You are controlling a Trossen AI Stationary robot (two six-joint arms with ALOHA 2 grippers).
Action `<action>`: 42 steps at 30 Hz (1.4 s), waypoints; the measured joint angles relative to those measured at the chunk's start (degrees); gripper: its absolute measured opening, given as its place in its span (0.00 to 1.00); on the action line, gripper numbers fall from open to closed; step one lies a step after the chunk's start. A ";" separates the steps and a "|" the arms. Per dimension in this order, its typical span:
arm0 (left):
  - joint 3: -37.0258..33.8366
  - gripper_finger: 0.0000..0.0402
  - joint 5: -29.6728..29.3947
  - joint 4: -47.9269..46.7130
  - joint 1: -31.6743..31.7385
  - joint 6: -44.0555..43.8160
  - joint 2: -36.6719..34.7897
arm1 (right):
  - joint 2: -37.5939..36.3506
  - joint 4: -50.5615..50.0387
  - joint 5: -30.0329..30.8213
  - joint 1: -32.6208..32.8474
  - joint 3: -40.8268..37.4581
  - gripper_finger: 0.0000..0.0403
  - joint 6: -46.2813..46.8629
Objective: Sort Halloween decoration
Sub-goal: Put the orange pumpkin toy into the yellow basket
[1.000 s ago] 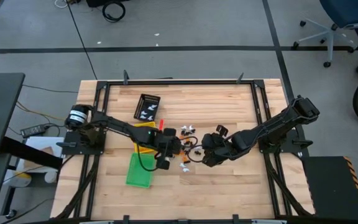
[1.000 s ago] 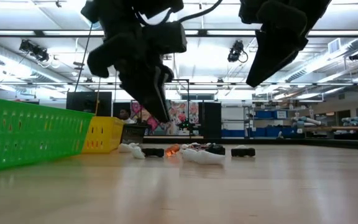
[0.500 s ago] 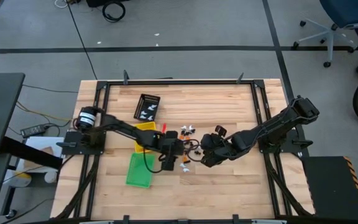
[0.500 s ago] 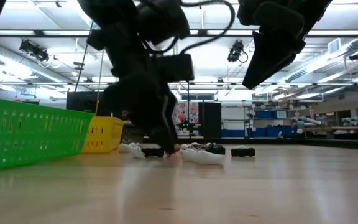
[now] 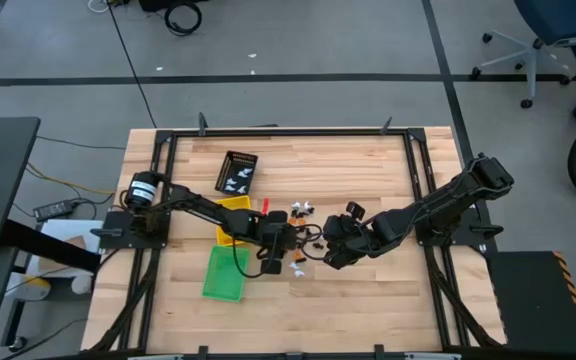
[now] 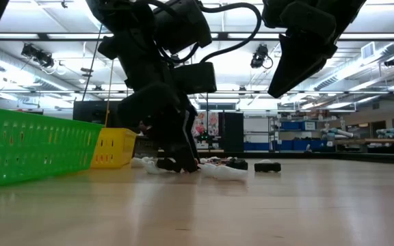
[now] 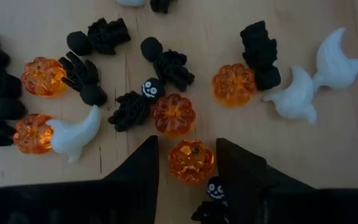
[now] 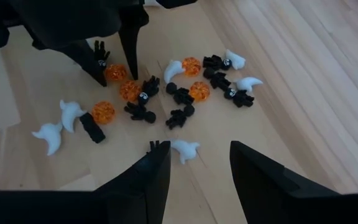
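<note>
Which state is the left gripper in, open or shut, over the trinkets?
Open. In the left wrist view, the left gripper has its two fingers apart, with an orange pumpkin lying on the table between them.

The left arm reaches from the left edge toward the frame's centre in the high view, its left gripper [image 5: 280, 252] pointed down at the tabletop, fingers [image 7: 143, 167] parted. The right arm stretches in from the right, bent low, its right gripper [image 5: 334, 252] raised just beside it, fingers [image 8: 157, 171] apart.
</note>
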 joint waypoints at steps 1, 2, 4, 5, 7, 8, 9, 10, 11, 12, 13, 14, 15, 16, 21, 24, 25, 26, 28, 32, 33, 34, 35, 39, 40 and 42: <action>0.00 0.29 -0.02 -0.02 0.00 0.02 0.02 | 0.00 0.00 -0.02 0.00 0.00 0.42 0.00; 0.00 0.27 -0.04 -0.06 0.00 0.04 0.02 | 0.00 0.00 -0.02 0.00 0.00 0.42 0.00; -0.02 0.24 -0.04 -0.09 0.00 0.10 0.03 | 0.00 -0.01 -0.02 0.00 0.00 0.42 0.00; -0.03 0.22 -0.01 -0.10 0.00 0.21 0.04 | 0.00 -0.02 -0.01 0.00 0.00 0.42 0.00; -0.04 0.18 -0.02 -0.14 0.00 0.33 0.04 | 0.00 -0.02 -0.02 0.00 0.00 0.42 0.00; -0.04 0.17 -0.09 -0.16 0.00 0.62 0.04 | 0.00 -0.04 -0.02 0.00 0.00 0.42 0.00; -0.04 0.16 -0.09 -0.18 0.00 0.66 0.02 | 0.00 -0.13 -0.02 0.00 0.00 0.42 0.00; -0.04 0.15 -0.05 -0.18 0.00 0.66 0.00 | 0.00 -0.13 -0.02 0.00 0.00 0.42 0.00; -0.04 0.15 -0.02 -0.18 0.00 0.66 -0.02 | 0.00 -0.12 -0.02 0.00 0.00 0.42 0.00; -0.07 0.15 -0.04 -0.18 0.00 0.66 -0.02 | 0.00 -0.15 -0.02 0.00 0.00 0.42 0.00; -0.07 0.15 -0.04 -0.18 0.00 0.66 -0.02 | 0.00 -0.15 -0.02 0.00 0.00 0.42 0.00; -0.07 0.15 -0.04 -0.18 0.00 0.66 -0.01 | 0.00 -0.15 -0.02 0.00 0.00 0.42 0.00; -0.09 0.15 -0.02 -0.18 0.00 0.66 -0.02 | 0.00 -0.15 -0.02 0.00 0.00 0.42 0.00; -0.09 0.15 -0.02 -0.18 0.00 0.66 -0.07 | 0.00 -0.15 -0.02 0.00 0.00 0.42 0.00; -0.40 0.15 0.22 -1.89 0.00 0.87 -1.69 | 0.00 -0.38 0.02 0.00 0.00 0.42 0.00; -0.48 0.15 0.22 -2.63 0.08 0.90 -3.67 | 0.02 -0.39 0.02 0.00 0.00 0.42 -0.18; -0.39 0.15 0.22 -2.56 0.20 1.01 -4.35 | 0.02 -0.39 0.02 0.00 0.00 0.42 -0.20; -0.39 0.15 0.22 -2.87 0.31 1.32 -4.80 | 0.02 -0.40 0.00 0.00 0.00 0.42 -0.17; -0.37 0.15 -0.05 -3.24 0.54 1.72 -5.41 | 0.02 -0.56 0.00 0.00 0.00 0.42 0.08; -0.33 0.15 -0.30 -4.00 1.14 2.35 -6.74 | 0.02 -0.77 0.04 0.00 0.00 0.42 0.15; -0.26 0.14 -0.32 -3.91 1.36 2.55 -6.98 | 0.02 -0.78 0.04 0.00 0.00 0.42 0.10; -0.27 0.14 -0.33 -4.89 1.61 2.74 -7.34 | 0.02 -0.79 0.03 0.00 0.00 0.42 0.09; -0.31 0.14 -0.36 -5.54 1.85 2.82 -7.64 | 0.02 -0.95 0.04 0.00 0.00 0.42 0.08; -0.31 0.13 -0.49 -9.68 2.64 2.87 -10.81 | 0.02 -1.14 0.09 0.00 0.00 0.42 0.14; -0.31 0.12 -0.50 -11.12 2.71 2.89 -11.83 | 0.04 -1.17 0.09 0.00 -0.01 0.42 0.15; -0.31 0.10 -0.75 -13.22 2.73 2.88 -13.99 | 0.04 -1.25 0.11 0.00 -0.02 0.42 0.17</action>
